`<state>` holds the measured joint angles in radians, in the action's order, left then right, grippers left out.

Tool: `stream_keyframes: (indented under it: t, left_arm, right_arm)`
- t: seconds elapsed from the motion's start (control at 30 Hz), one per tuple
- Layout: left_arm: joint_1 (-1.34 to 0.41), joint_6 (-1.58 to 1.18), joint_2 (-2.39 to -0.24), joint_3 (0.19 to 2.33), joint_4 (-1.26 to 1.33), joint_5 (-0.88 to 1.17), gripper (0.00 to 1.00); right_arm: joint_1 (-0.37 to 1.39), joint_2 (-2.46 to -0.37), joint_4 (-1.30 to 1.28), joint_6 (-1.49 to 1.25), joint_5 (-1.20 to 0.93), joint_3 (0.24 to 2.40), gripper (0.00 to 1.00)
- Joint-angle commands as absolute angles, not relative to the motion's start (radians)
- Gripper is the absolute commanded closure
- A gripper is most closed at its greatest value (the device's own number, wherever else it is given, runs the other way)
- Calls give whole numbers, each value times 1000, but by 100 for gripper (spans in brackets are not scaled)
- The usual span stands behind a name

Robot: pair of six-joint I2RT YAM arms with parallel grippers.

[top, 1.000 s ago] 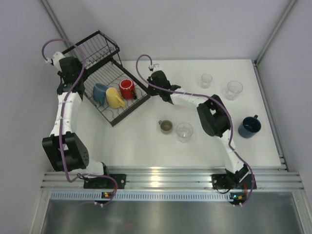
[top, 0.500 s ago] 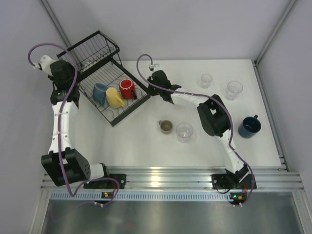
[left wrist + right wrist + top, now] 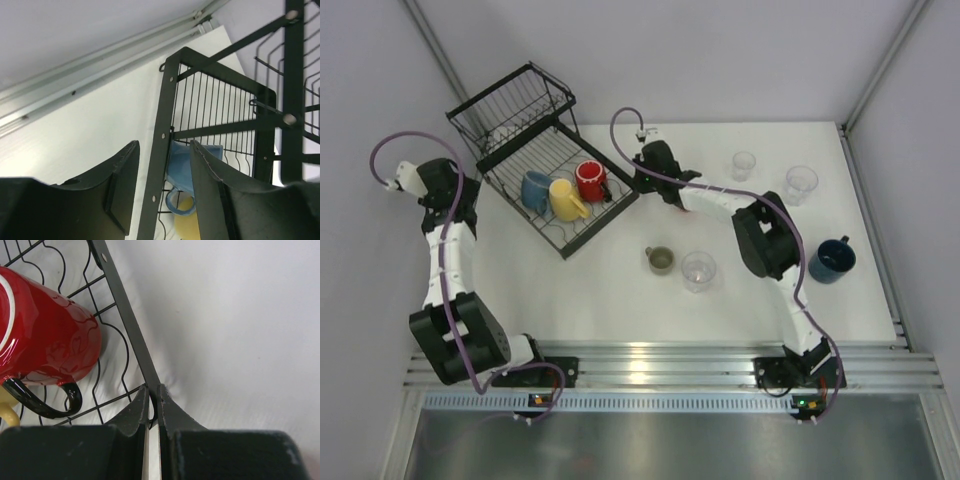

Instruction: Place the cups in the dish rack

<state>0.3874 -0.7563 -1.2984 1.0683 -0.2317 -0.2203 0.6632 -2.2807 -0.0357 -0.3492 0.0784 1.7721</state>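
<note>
White table [image 3: 620,310] carries everything. Nearest the arm bases, toward the middle, an olive mug [image 3: 660,259] stands upright with a near tumbler [image 3: 698,270] just beside it on its right. A navy mug [image 3: 832,259] stands well apart toward the right edge, near the right arm's elbow. Farther back on the left sits the rack [image 3: 601,225], turned at an angle, its low tray nearer and its taller basket [image 3: 510,105] behind. Three cups are in the tray, side by side in a row: a blue mug [image 3: 533,190], a yellow mug [image 3: 563,198] and a red mug [image 3: 590,180]. The red one stands upside down, its black handle showing in the right wrist view. The left end effector [image 3: 164,147] hangs off the tray's left side, jaws partly apart and holding nothing. In the left wrist view the rack's black frame bar shows in the gap between the fingers; whether either finger touches it cannot be told. The right end effector [image 3: 154,392] is at the tray's right corner, fingers pinched together on the rim bar, just right of the red mug. Toward the far right of the table, a small tumbler [image 3: 743,165] and a wide tumbler [image 3: 800,184] stand upright, near each other and well apart from the rack.
</note>
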Motion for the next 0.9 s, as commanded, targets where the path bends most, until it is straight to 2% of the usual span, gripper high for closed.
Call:
stream_keyframes:
  t: [0.0,0.33,0.5,0.87]
  left_arm:
    - [408,-819,-1333,1040,-121,-149,50]
    - [407,-804,-1382,1023,-49,-25,51]
    - [361,-789,-1342,925,-46,17,50]
    - [315,-793,-1319,796,113,139,41]
  right_arm:
    - [572,-2260,-187,-318,219,1729,100]
    - [574,-2237,-112,-319,114,1681,100]
    - [598,-2218,-100,-339,110,1672,100]
    - [649,-2210,-110,-390,120,1669,100]
